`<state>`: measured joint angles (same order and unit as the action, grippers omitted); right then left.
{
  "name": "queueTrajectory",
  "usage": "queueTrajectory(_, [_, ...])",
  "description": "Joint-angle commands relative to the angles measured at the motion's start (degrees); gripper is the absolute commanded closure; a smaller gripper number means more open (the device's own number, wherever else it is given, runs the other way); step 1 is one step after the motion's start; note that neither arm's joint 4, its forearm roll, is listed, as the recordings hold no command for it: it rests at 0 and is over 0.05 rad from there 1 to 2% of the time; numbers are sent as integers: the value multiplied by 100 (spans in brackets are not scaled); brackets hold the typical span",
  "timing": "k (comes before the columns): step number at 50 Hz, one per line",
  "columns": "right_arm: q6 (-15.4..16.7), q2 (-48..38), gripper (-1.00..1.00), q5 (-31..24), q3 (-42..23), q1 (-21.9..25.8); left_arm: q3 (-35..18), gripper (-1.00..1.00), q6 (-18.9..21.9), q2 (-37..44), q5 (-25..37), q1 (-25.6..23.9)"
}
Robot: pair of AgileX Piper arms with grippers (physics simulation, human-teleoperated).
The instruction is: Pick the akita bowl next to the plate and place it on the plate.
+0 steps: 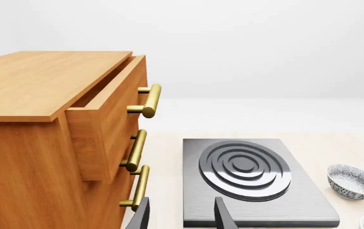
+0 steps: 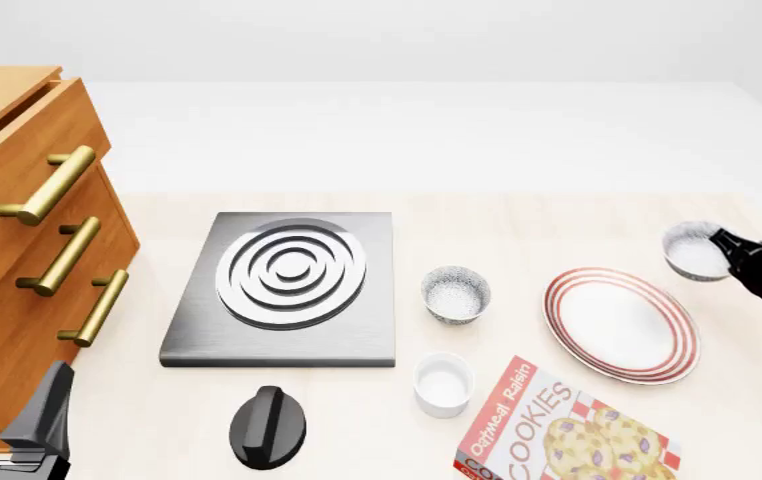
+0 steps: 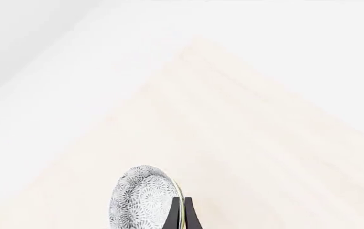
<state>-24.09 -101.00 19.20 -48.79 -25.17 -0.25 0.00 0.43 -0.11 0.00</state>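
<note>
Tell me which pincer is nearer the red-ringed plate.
Right. The right pincer holds an akita bowl just beyond the plate; the left pincer sits far across the table by the drawers.

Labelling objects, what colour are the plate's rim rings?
Red rings on the white plate, clearest in the front view.

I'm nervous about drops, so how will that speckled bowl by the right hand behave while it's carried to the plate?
The akita bowl looks rigid and glazed, so probably slippery. The right hand appears to pinch only its thin rim, so it may swing or tilt. If ceramic, as it looks, a fall onto the plate could chip it.
</note>
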Motion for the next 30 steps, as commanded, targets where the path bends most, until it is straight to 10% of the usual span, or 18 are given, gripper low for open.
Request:
queueTrajectory(1, [-114, 415, 100, -86, 161, 173, 0, -100, 0, 0, 0, 0])
queueTrajectory(30, [-315, 1184, 100, -227, 591, 598, 0, -100, 0, 0, 0, 0])
